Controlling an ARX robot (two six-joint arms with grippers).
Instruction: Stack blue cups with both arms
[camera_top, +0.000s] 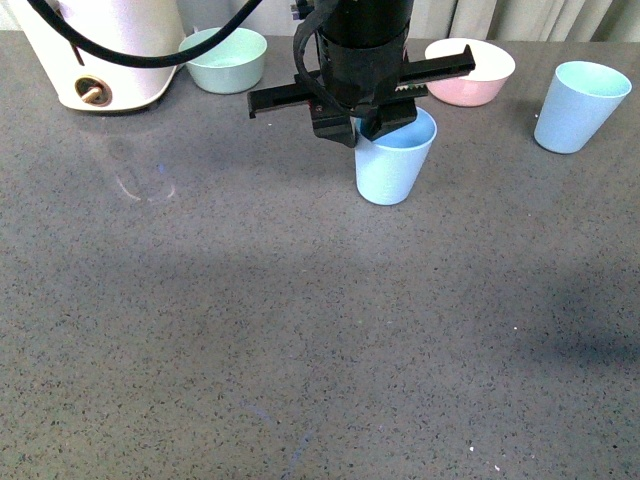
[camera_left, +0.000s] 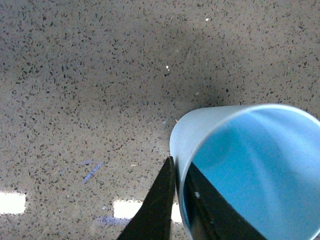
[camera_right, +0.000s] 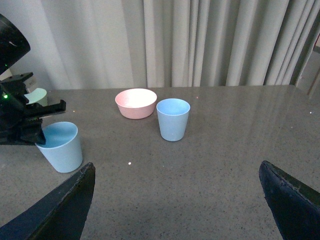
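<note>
My left pincer (camera_top: 378, 128) pinches the rim of the centre blue cup (camera_top: 393, 165). In the left wrist view one finger (camera_left: 159, 205) lies against the outside of the wall and the other sits inside. That cup stands upright on the grey worktop (camera_top: 300, 340), mouth up, long axis vertical, narrower base down.

The second blue cup (camera_top: 580, 105) stands the same way, well apart to my right, with bare worktop between the two. My right pincer (camera_right: 177, 165) is spread wide and holds nothing. It faces the second cup across open surface.

The pink bowl (camera_top: 470, 75) sits just behind the centre cup, and the pale green bowl (camera_top: 225, 60) is back left, beside a white appliance (camera_top: 100, 50). The worktop's back edge runs behind the bowls, against a curtain (camera_right: 225, 45). Toward me the surface is wide and bare.
</note>
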